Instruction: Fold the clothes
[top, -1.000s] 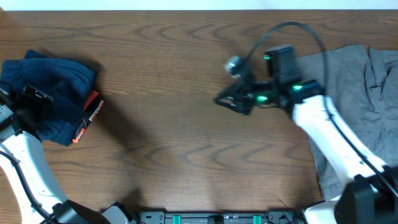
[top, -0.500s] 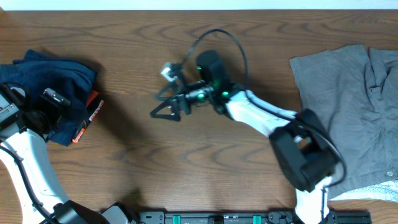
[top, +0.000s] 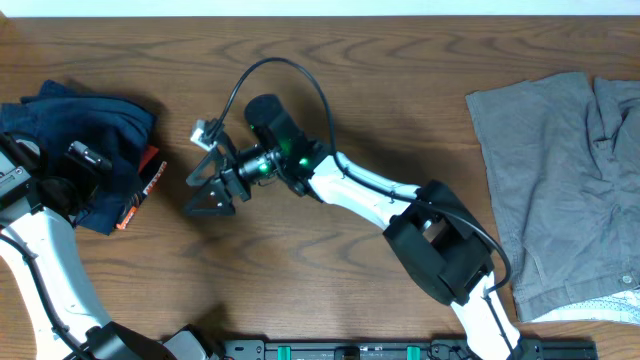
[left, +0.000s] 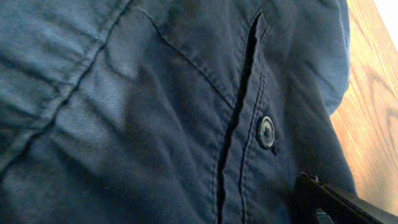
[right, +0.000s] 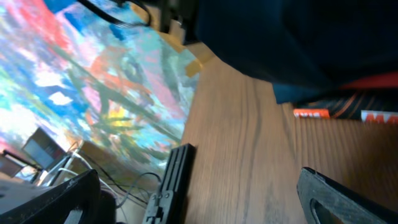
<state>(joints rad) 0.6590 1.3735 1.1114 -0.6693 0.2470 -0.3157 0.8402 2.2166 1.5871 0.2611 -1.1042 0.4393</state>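
My right gripper (top: 195, 195) is reached far across the table (top: 330, 280) to the left side. Its jaws are spread wide: in the right wrist view one finger (right: 56, 199) is at the lower left and the other at the lower right, with bare wood between them. It holds nothing and is just beside the navy shorts (top: 90, 130), not touching them.

The shorts lie bunched in a pile at the table's left edge. An orange and black label (top: 145, 185) sticks out on the side facing my right gripper. The right wrist view shows the same label on the wood under the dark fabric.

My left gripper (top: 60, 180) is above the pile. The left wrist view is filled with navy cloth, showing seams, a pocket slit and a button (left: 266, 132). Only one fingertip (left: 329, 199) shows, in the lower right corner, but that gripper is spread, not pinching cloth.

A grey garment (top: 570, 180) lies spread flat at the right side, well apart from both grippers.
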